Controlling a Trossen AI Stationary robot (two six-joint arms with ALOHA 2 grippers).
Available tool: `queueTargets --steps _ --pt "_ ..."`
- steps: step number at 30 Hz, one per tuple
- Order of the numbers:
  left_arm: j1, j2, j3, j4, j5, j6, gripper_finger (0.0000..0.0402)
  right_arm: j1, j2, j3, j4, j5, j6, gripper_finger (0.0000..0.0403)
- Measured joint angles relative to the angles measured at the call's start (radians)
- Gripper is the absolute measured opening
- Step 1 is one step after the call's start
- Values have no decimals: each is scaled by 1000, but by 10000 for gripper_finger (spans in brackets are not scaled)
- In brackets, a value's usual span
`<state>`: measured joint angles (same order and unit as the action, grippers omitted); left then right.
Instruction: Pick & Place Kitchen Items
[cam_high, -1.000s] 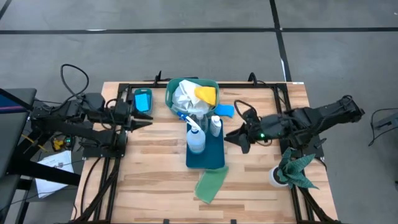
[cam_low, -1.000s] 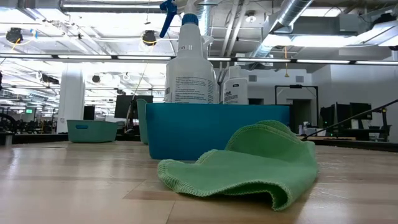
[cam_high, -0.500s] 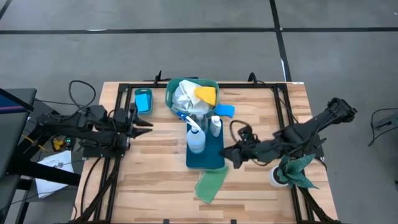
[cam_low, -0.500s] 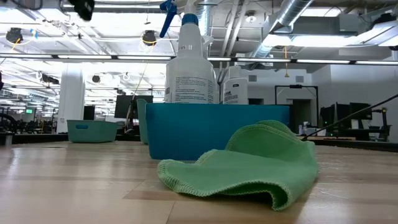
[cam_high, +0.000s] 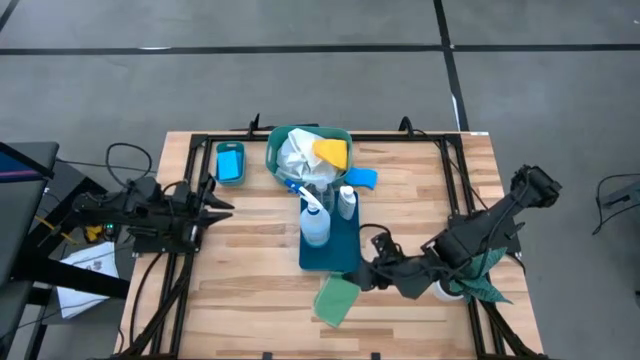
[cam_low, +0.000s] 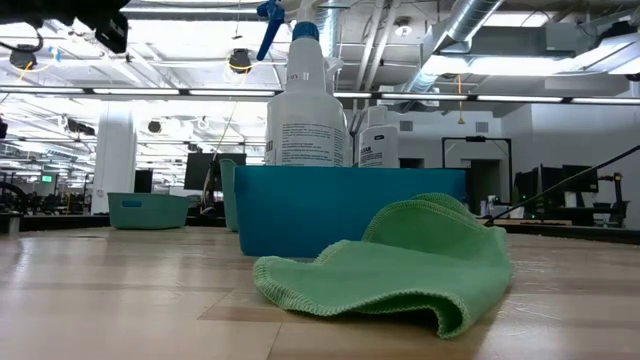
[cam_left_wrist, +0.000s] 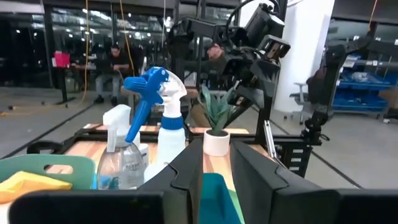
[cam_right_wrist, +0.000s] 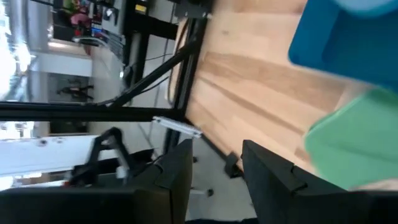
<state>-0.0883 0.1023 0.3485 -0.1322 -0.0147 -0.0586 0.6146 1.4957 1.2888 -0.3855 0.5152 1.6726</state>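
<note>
My right jaws (cam_high: 366, 277) stand slightly spread and pinch nothing; they hover high at the near corner of the blue tray (cam_high: 331, 250), just beside the green cloth (cam_high: 335, 300), which lies crumpled on the counter (cam_high: 250, 270) touching the tray's near end. From the right wrist the cloth (cam_right_wrist: 351, 140) is blurred and cut off at the frame edge. My left jaws (cam_high: 222, 209) wait over the counter's left side, a narrow gap between them, empty, well apart from the tray. The spray bottle (cam_high: 314, 222) and a small bottle (cam_high: 346, 201) stand upright in the tray. Behind it a teal basket (cam_high: 275, 150) holds white and yellow cloths; what lies beneath them I cannot see.
</note>
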Motion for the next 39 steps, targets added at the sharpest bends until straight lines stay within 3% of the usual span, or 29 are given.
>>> queueTargets --steps 6,23,29,34,39 --pt "0 -101 -58 -23 0 1 76 6 13 0 2 5 30 132" --pt "0 -87 -70 39 -4 -31 76 32 78 2 -68 0 18 132" --pt "0 -80 -70 104 -9 -27 76 60 171 0 -41 -1 3 132" --pt "0 -80 -70 158 -72 -28 76 88 268 -1 19 -16 4 132" --pt "1 -80 -70 227 -128 -29 76 103 341 1 95 -25 101 132"
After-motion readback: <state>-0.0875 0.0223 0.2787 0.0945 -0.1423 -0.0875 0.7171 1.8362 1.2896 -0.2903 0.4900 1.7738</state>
